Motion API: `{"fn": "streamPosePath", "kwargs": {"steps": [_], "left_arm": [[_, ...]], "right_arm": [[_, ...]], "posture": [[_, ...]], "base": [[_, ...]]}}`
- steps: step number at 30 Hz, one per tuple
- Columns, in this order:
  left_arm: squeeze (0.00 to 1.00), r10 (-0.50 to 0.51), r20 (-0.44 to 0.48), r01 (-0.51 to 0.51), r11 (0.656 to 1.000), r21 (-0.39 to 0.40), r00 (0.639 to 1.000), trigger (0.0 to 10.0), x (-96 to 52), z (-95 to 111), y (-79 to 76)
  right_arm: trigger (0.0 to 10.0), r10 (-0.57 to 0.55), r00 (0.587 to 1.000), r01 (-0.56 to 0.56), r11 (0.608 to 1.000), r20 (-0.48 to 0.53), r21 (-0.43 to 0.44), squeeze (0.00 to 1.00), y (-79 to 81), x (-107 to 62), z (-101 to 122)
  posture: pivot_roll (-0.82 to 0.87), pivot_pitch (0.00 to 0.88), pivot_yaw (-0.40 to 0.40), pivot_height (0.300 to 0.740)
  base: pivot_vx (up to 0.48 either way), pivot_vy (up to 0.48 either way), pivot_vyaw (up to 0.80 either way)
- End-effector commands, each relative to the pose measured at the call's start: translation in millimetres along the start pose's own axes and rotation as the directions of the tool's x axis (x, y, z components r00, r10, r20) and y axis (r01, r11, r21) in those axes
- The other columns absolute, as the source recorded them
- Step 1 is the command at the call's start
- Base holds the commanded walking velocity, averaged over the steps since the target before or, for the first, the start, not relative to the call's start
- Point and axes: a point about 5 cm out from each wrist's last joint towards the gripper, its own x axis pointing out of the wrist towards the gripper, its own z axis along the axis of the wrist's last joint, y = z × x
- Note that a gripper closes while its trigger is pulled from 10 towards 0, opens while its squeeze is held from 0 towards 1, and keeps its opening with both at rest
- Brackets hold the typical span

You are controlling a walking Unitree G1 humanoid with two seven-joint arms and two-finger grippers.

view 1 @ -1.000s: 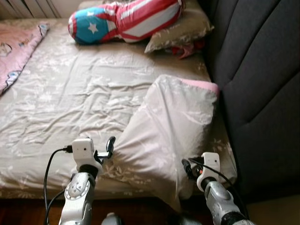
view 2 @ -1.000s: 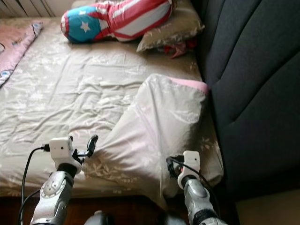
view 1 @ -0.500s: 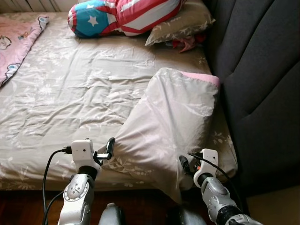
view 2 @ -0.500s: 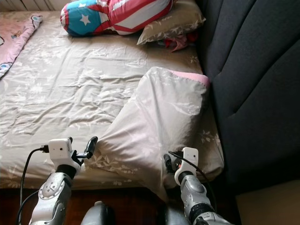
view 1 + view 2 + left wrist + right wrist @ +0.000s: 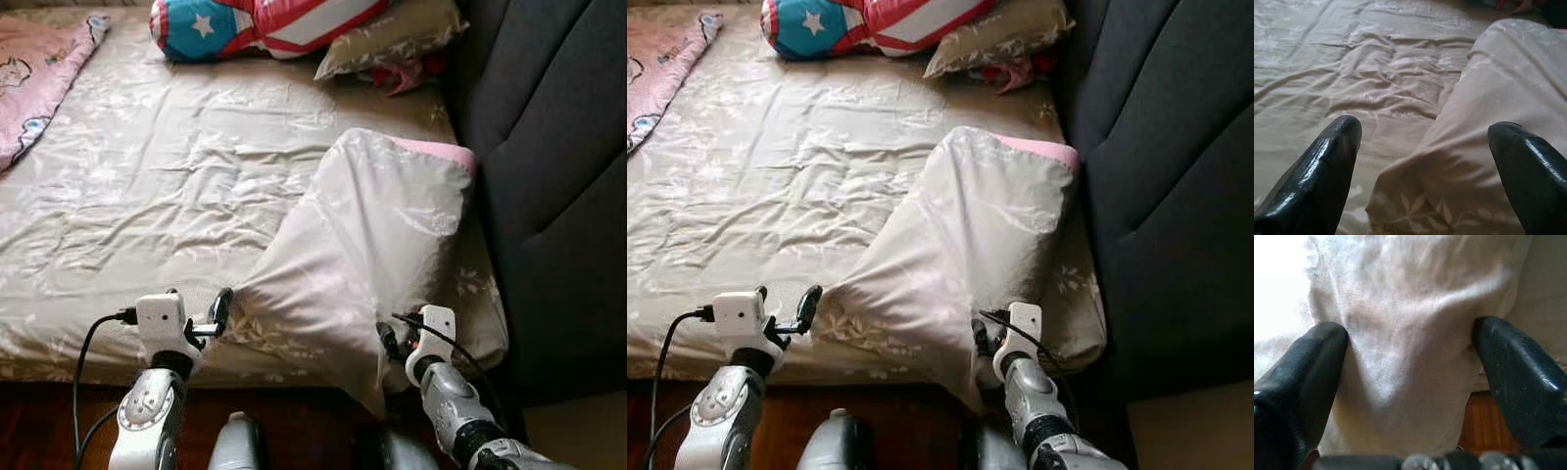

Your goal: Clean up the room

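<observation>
Both silver arms reach forward, low in the head views. The left pincer is spread wide. The right pincer is spread too, fabric bunched between its fingers.

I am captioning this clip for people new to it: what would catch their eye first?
The big pale pillow lying askew at the bed's near edge, by the dark headboard, with the left gripper open at its corner and the right gripper open around its hanging cloth. Far off, a stars-and-stripes cushion gives the brightest colour.
</observation>
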Motion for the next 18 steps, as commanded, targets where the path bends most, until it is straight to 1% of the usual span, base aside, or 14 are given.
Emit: {"fn": "streamPosePath", "kwargs": {"steps": [1,2,3,4,9,11,14,17,18], "left_arm": [[0.0,-0.004,-0.024,0.004,1.0,-0.001,1.0,10.0,-5.5,-2,1.1],[0.0,-0.004,-0.026,0.004,1.0,0.0,1.0,10.0,-8.2,-1,1.5],[0.0,-0.004,-0.026,0.004,1.0,0.0,1.0,10.0,-8.2,-1,1.5],[0.0,-0.005,-0.028,0.005,1.0,0.0,1.0,10.0,-9.7,-1,1.5],[0.0,-0.004,-0.033,0.004,1.0,-0.002,0.999,10.0,-9.1,0,0.0],[0.0,0.0,-0.033,0.0,1.0,-0.002,0.999,10.0,-9.7,1,0.1],[0.0,0.001,-0.032,-0.001,1.0,-0.002,0.999,10.0,-11.5,3,0.2],[0.0,0.001,-0.031,-0.001,1.0,0.0,1.0,10.0,-13.5,4,0.4],[0.0,0.009,-0.032,-0.009,1.0,0.003,0.999,10.0,-16.1,6,1.8]], "right_arm": [[10.0,-0.02,0.998,0.019,1.0,-0.058,-0.016,0.0,-3.9,-3.3,-14],[10.0,-0.071,0.995,0.069,0.997,-0.072,-0.034,0.0,-9.5,-4.1,-15],[10.0,-0.071,0.995,0.069,0.997,-0.072,-0.034,0.0,-9.5,-4.1,-15],[10.0,-0.095,0.993,0.094,0.995,-0.074,-0.021,0.0,-12.8,-4.7,-16],[10.0,-0.095,0.991,0.093,0.995,-0.091,-0.024,0.0,-14.6,-6.9,-22],[10.0,-0.11,0.988,0.108,0.994,-0.112,-0.023,0.0,-16.8,-8.6,-27],[10.0,-0.126,0.981,0.13,0.991,-0.147,0.016,0.0,-19.5,-10.9,-35],[10.0,-0.097,0.978,0.11,0.992,-0.186,0.059,0.0,-16.5,-12.9,-43],[10.0,-0.071,0.978,0.088,0.993,-0.194,0.079,0.0,-12.6,-13.4,-46]], "posture": [[0.11,0.33,0.025,0.662],[0.1,0.341,0.028,0.662],[0.1,0.341,0.028,0.662],[0.1,0.343,0.028,0.662],[0.1,0.354,0.029,0.662],[0.1,0.363,0.028,0.662],[0.11,0.362,0.029,0.662],[0.12,0.364,0.031,0.662],[0.14,0.372,0.033,0.662]], "base": [[0.0,0.0,0.0],[0.0,0.0,0.0],[0.0,0.0,0.0],[0.0,0.0,0.0],[0.0,0.0,0.0],[0.0,0.0,0.0],[0.0,0.0,0.0],[0.0,0.0,0.0],[0.0,0.0,0.0]]}}
